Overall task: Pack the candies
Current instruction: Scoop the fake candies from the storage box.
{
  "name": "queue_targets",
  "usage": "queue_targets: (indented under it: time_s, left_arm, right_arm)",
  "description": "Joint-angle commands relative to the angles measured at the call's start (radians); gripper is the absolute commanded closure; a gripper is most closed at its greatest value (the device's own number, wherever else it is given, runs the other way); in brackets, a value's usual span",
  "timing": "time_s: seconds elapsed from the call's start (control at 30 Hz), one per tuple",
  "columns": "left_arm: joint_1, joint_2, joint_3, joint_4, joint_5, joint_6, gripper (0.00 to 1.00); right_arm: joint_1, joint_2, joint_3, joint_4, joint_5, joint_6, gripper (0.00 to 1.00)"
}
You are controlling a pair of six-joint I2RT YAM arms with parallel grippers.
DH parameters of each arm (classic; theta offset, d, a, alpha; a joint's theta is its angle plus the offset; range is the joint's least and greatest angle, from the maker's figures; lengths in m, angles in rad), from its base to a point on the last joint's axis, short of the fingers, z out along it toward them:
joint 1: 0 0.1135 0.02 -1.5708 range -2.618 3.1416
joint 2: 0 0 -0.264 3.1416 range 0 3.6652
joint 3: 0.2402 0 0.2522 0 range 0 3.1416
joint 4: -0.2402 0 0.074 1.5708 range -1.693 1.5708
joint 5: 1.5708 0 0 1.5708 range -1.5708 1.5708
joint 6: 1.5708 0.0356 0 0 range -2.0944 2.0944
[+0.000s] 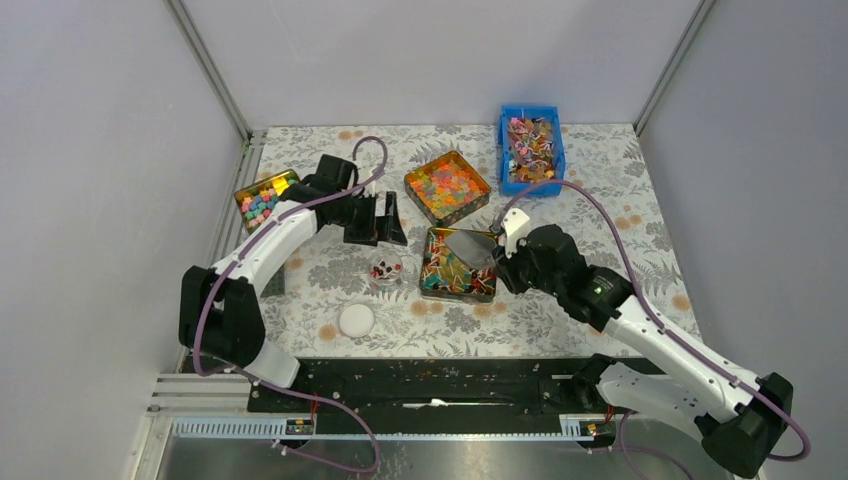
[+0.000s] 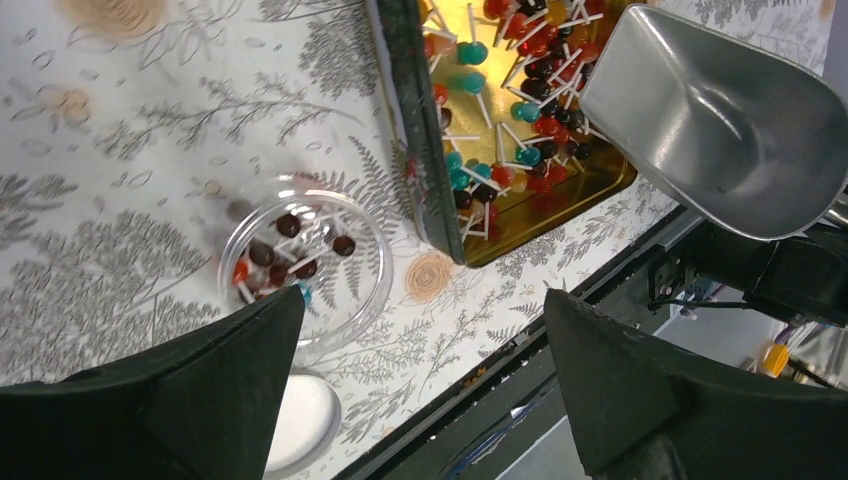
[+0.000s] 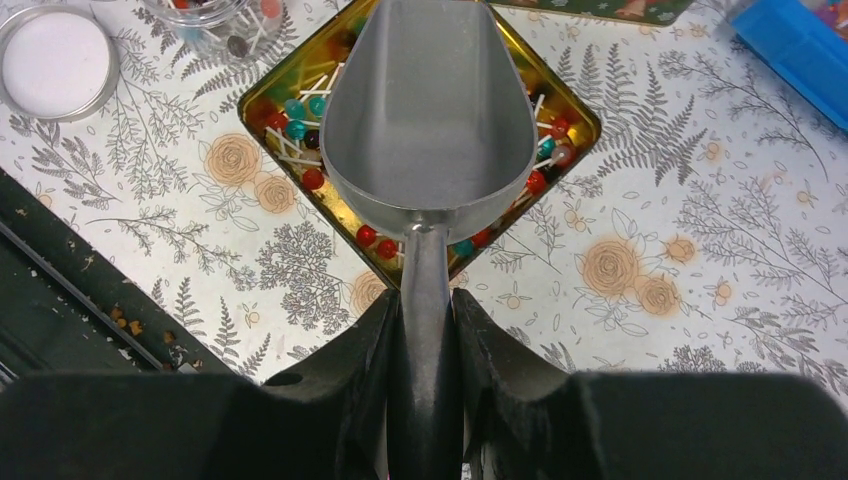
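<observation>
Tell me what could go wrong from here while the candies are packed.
1. The scoop looks wider than the jar mouth, so candies may spill onto the table when poured.
2. The left gripper is open and holds nothing, so a bump from the scoop could tip the jar.
3. Nothing holds the tin; the scoop, in the right gripper, may push it.

The scoop (image 3: 430,130) covers the middle of the gold tin (image 3: 592,125) in the right wrist view. Any candies (image 3: 300,112) beneath its bowl are out of sight, and its handle's end disappears between the right gripper (image 3: 425,310) jaws. The clear jar (image 3: 215,20) and blue bin (image 3: 800,50) are cut by the top edge. From the left wrist, a finger (image 2: 200,390) of the left gripper (image 2: 425,300) hides part of the white lid (image 2: 305,420) — the tin runs off the top. From above, the bin's contents at the counter's (image 1: 620,180) far right corner are too small to tell.
</observation>
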Motion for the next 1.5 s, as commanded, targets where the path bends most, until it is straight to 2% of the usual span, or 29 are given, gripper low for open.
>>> queue_targets:
  time_s: [0.0,0.27,0.4,0.77,1.07,1.47]
  left_arm:
    - [-0.049,0.075,0.116,-0.003,0.051,0.044,0.08]
    - [-0.130,0.200,0.236,-0.053,-0.019,0.043,0.13]
    - [-0.145,0.243,0.263,-0.060,-0.038,0.025,0.19]
    - [-0.165,0.327,0.295,-0.041,-0.097,-0.060,0.32]
    - [-0.168,0.381,0.314,-0.016,-0.096,-0.086,0.43]
    - [-0.192,0.457,0.326,-0.015,-0.089,-0.109,0.53]
  right_arm:
    - [-0.020,-0.050,0.005,-0.025,0.031,0.021,1.00]
    - [-0.033,-0.005,0.094,-0.169,-0.033,0.027,1.00]
    - [-0.037,0.048,0.153,-0.222,-0.105,0.008,1.00]
    - [-0.081,0.271,0.367,-0.375,-0.259,-0.018,1.00]
    - [-0.091,0.416,0.484,-0.506,-0.285,-0.045,1.00]
    - [-0.101,0.551,0.547,-0.549,-0.286,-0.022,1.00]
